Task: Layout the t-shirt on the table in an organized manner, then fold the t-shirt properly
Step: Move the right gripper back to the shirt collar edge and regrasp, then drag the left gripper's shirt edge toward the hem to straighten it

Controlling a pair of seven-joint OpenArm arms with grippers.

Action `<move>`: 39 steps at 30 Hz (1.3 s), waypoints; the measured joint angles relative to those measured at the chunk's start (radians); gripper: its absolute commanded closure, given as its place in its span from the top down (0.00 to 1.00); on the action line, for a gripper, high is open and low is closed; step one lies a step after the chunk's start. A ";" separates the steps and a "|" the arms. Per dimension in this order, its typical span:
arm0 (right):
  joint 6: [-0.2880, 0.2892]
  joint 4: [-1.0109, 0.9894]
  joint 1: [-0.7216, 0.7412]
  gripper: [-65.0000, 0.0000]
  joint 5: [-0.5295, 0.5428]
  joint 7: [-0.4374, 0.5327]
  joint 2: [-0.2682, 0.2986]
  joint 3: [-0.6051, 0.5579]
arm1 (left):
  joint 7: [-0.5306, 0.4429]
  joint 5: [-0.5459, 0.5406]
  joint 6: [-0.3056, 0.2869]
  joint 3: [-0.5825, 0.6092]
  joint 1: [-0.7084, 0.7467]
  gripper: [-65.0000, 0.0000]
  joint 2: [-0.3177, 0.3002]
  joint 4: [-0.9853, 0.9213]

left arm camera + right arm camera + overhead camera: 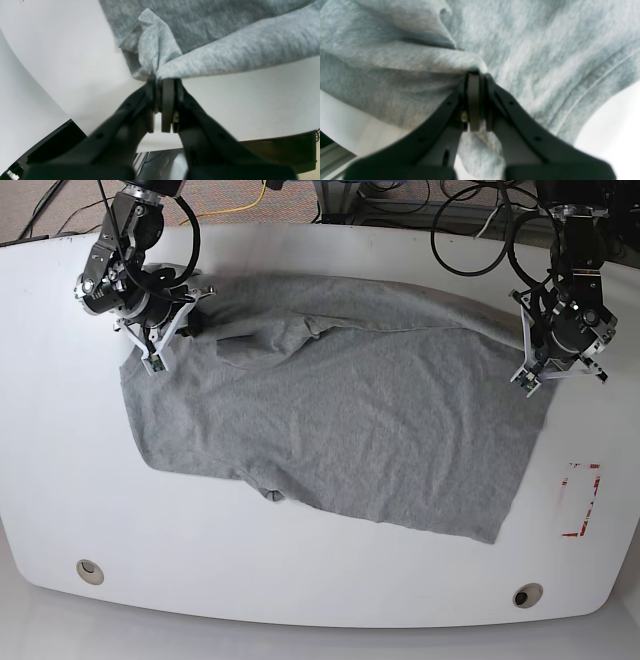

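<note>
Spreading: t-shirt (330, 410) lies mostly flat on table (300, 600), some wrinkles.
Grippers: left gripper (162, 81) and right gripper (475, 72) each pinch shirt edge.
Remaining: smoothing, folding.

The t-shirt (340, 420) lies spread across the table (300, 580). In the base view a taped rectangle (582, 500) sits right of it, and two grommet holes (90, 570) lie near the front edge.
</note>
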 measured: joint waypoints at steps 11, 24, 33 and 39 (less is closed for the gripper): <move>0.000 0.163 -0.116 0.03 0.002 -0.004 -0.003 0.000 | -0.005 0.006 0.000 0.069 -0.058 0.02 0.001 -0.005; 0.000 0.202 -0.220 0.03 0.051 -0.007 -0.024 0.006 | -0.001 0.003 0.000 0.082 -0.082 0.02 -0.005 -0.005; 0.000 0.210 -0.214 0.03 0.083 -0.002 -0.023 0.050 | 0.003 0.004 0.000 0.075 -0.101 0.02 -0.034 -0.005; 0.000 0.210 -0.217 0.03 0.081 -0.003 -0.023 0.051 | 0.001 -0.004 0.000 0.054 -0.135 0.02 -0.028 -0.005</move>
